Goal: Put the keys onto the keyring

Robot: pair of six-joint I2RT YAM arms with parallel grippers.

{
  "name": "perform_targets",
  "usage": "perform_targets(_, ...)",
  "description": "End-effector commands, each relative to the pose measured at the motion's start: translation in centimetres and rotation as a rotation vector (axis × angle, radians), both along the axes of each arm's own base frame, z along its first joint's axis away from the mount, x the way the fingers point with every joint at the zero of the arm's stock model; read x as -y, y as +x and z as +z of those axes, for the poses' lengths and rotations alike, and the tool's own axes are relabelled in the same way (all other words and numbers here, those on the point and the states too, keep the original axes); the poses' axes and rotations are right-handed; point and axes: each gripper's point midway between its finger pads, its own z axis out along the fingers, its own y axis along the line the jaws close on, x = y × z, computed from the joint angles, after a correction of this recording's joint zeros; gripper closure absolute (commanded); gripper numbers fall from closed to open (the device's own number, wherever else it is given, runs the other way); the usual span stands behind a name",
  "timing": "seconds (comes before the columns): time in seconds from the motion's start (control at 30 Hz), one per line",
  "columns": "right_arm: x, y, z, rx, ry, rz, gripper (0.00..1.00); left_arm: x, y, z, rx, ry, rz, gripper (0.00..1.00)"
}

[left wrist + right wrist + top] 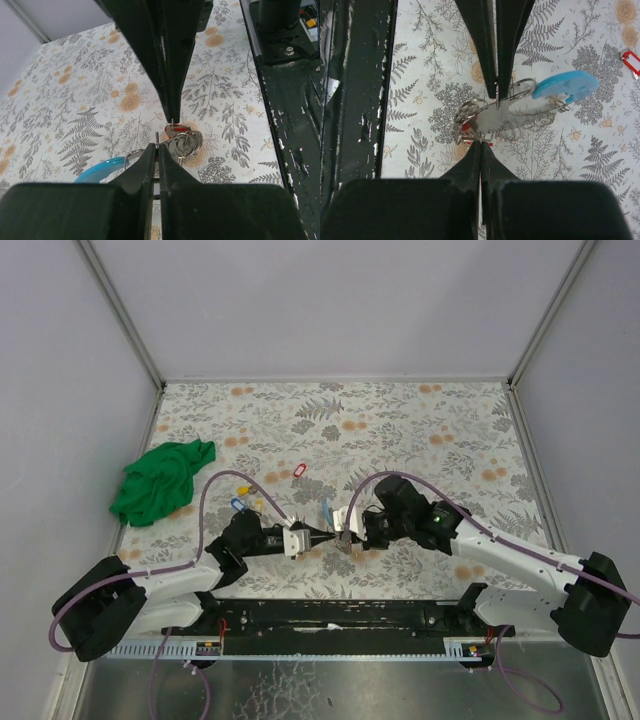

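**Both tools clenched tip to tip on the keyring bundle over the worktop**

Left tool [157,148] is pinched shut on a thin wire of the keyring [565,85], whose blue arc juts out to one side. Right tool [481,145] faces it, also shut, and appears to nip the red key [177,131] among a cluster of small split rings [187,142], though the exact hold is hard to tell. Beyond them, loose keys [241,488] lie on the worktop [420,440], near a green cloth [160,480]. Likely risks: the two grips sit almost touching, so a pull apart or a twist could spring the thin wire from the tips and drop the bundle, and the tangled rings could snag, hiding whether the key has truly threaded on
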Motion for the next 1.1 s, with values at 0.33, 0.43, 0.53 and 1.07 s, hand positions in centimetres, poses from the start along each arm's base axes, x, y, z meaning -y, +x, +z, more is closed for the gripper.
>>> perform_targets(0.33,-0.4,0.8,1.2,0.312,0.060,0.037,1.00,0.9,0.4,0.0,0.315,0.067,0.136,1.00)
perform_targets(0.43,-0.4,0.7,1.2,0.345,0.064,0.044,1.00,0.7,-0.1,0.1,0.338,0.047,0.128,1.00)
perform_targets(0.53,-0.3,0.6,1.3,0.361,0.074,0.051,1.00,0.3,-0.2,-0.2,0.353,0.041,0.140,1.00)
perform_targets(1.07,-1.1,0.3,0.7,0.462,0.067,0.109,1.00,0.7,-1.2,-0.2,0.405,0.028,0.101,1.00)
